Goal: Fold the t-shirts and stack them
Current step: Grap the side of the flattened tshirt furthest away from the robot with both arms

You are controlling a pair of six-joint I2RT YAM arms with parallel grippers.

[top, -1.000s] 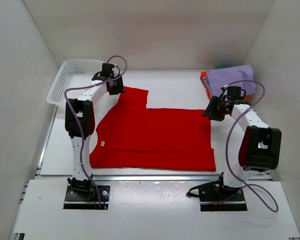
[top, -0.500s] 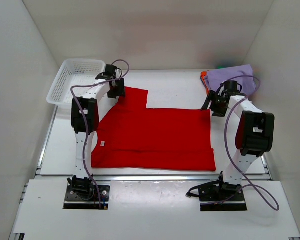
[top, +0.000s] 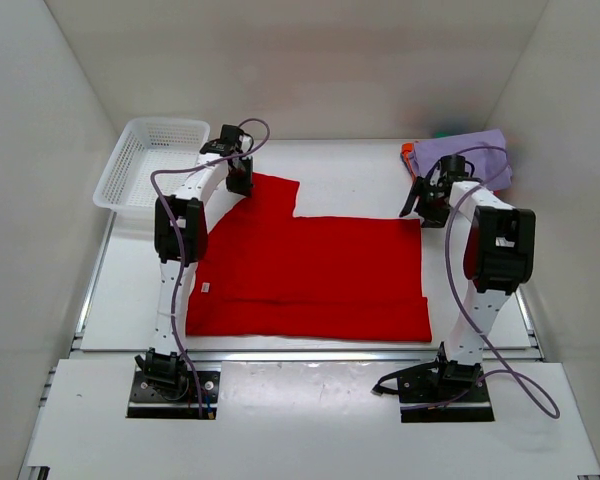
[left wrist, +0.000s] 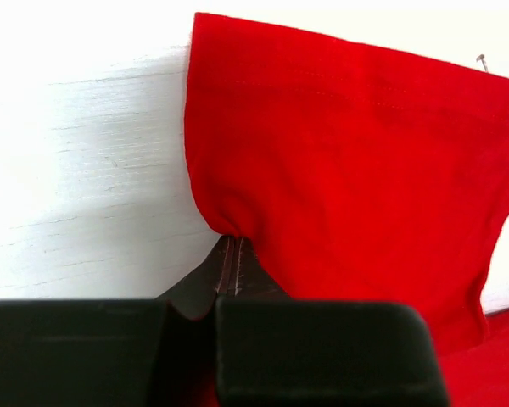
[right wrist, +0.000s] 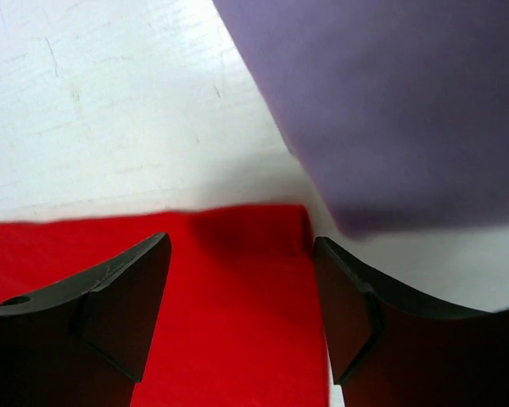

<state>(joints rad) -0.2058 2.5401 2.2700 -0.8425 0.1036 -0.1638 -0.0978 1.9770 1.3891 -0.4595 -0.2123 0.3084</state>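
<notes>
The red t-shirt (top: 320,270) lies spread flat mid-table, one sleeve (left wrist: 348,144) sticking out at its far left. My left gripper (top: 242,187) is shut on that sleeve's left edge, and in the left wrist view the cloth bunches into the closed fingertips (left wrist: 229,244). My right gripper (top: 420,210) stands open over the shirt's far right corner. The red cloth (right wrist: 229,322) lies between its spread fingers (right wrist: 119,288). Folded t-shirts are stacked at the far right, with the lavender one (top: 465,155) (right wrist: 390,102) on top and an orange edge (top: 408,152) showing below.
A white mesh basket (top: 145,160) stands at the far left, just behind the left arm. The stack of folded shirts lies close behind the right gripper. White walls close in the table on three sides.
The right arm has reached farther away from its base. The left gripper has closed on the sleeve edge. The right gripper has moved to the shirt's far right corner, still open.
</notes>
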